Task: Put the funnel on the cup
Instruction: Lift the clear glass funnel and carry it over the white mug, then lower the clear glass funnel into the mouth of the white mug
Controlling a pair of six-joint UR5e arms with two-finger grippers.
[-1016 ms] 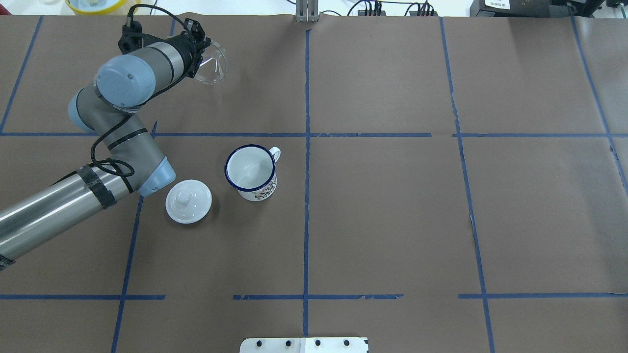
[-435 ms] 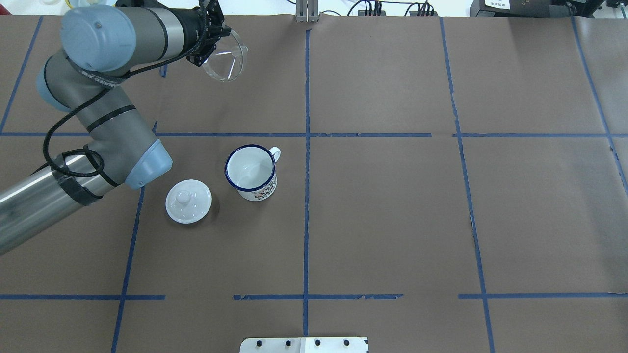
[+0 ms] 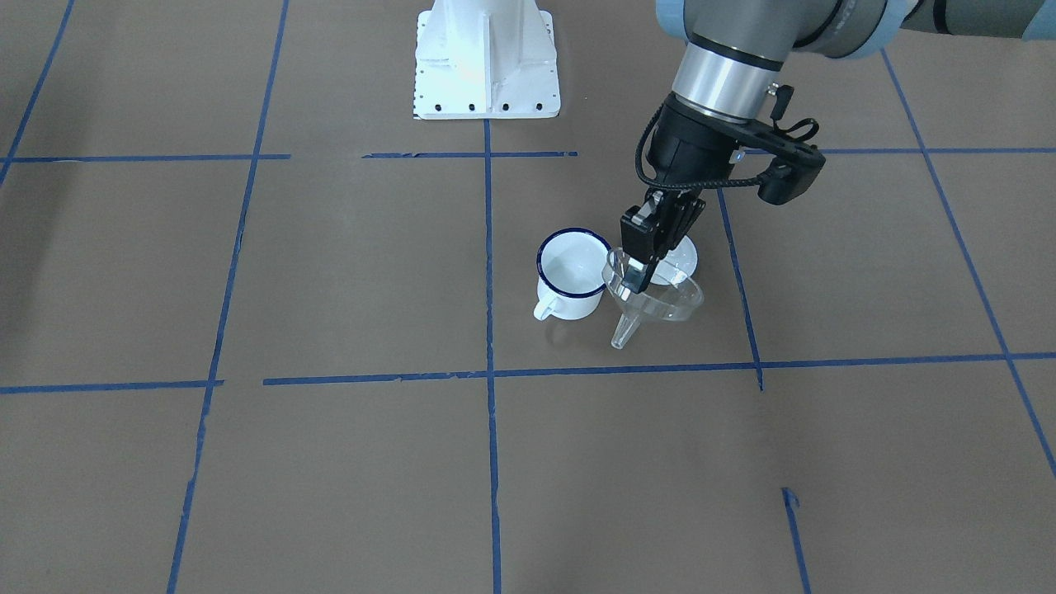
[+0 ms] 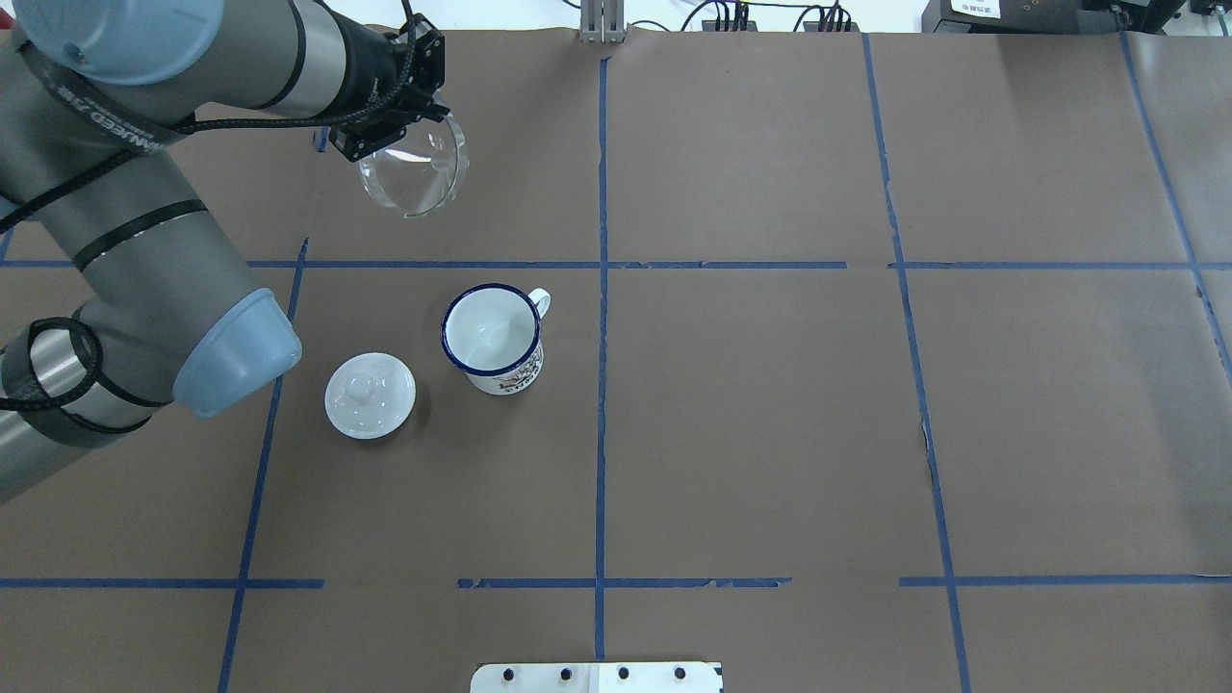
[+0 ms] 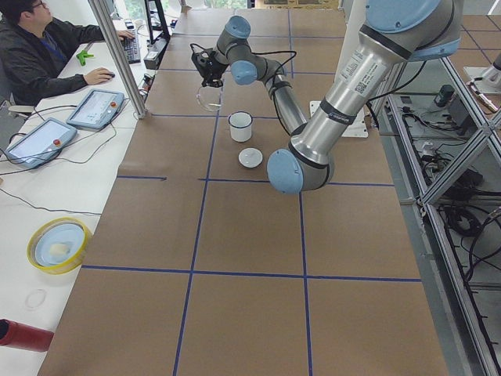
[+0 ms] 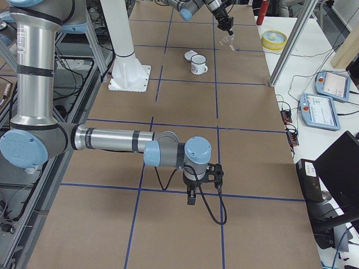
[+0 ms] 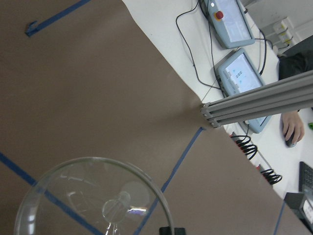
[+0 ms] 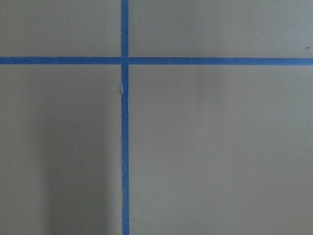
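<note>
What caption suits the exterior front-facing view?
Left end effector grips the funnel by its rim; the cup stands empty.

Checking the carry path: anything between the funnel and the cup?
Nothing solid. In the overhead view, only bare paper and a blue tape line separate the funnel from the cup; the lid sits aside.

One white cup [image 4: 491, 339] is standing on the table [image 4: 770, 433]. One clear funnel [image 4: 414, 178] is hanging in the air beyond the cup, apart from it. One round white lid [image 4: 370, 396] is lying just beside the cup. Two robot arms are extending over the table: the left arm [image 4: 144, 260] near the cup, the right arm [image 6: 112, 139] well away from the cup.
</note>
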